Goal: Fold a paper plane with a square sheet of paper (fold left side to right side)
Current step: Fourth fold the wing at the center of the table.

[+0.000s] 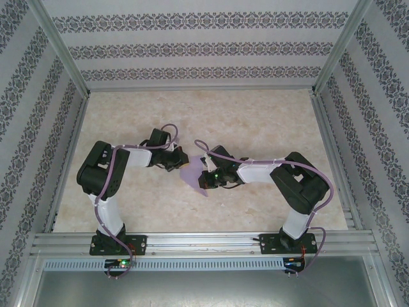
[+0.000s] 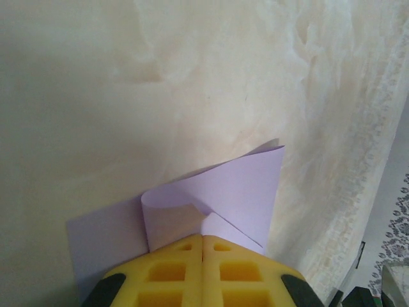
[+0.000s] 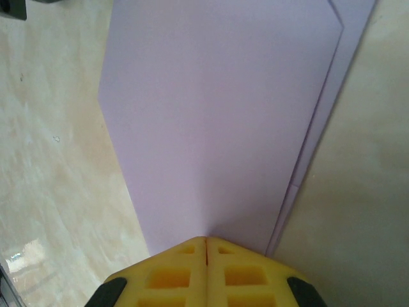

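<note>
Paper [image 3: 217, 128] lengthwise from clenched right gripper [image 3: 206, 246], curled flap [image 2: 236, 192] pinched in left gripper [image 2: 202, 242]

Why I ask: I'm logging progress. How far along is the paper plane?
Done: the lilac paper lies in flat layers, offset edges showing in the right wrist view. In hand: the shut left pincer sits at a curled flap, not creased flat; the shut right pincer rests on the layers. Left: flatten that flap and, probably, further folds; no dart yet.

Lilac paper sheet [image 3: 217, 128]: thin, matt, smooth. Tabletop [image 1: 255, 121]: marble-look, cream, faint sheen. Left gripper [image 2: 202, 240] fingers [image 2: 169, 272]: yellow moulded plastic, matt. Frame rail [image 1: 204, 243]: bare silver metal.
</note>
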`<control>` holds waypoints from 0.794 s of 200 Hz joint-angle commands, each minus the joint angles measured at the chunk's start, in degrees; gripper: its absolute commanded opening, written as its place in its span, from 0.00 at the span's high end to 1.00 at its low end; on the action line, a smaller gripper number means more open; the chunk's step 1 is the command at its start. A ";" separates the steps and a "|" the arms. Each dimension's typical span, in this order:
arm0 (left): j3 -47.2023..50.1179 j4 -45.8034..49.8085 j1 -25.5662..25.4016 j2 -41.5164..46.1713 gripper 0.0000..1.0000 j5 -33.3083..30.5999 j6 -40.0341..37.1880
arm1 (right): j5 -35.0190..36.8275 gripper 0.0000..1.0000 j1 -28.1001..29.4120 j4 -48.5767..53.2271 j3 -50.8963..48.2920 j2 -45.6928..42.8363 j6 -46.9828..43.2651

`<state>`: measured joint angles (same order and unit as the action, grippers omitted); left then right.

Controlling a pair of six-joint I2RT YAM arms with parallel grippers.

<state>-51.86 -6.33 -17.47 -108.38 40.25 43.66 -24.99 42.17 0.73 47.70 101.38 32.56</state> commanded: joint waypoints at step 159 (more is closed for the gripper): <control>0.62 4.61 8.20 7.94 0.98 -8.46 -5.53 | 1.90 1.00 0.83 10.57 -2.88 2.78 -0.34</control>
<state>-53.95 -4.12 -10.13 -106.83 35.62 40.64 -24.91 42.17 0.49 47.70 101.41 32.60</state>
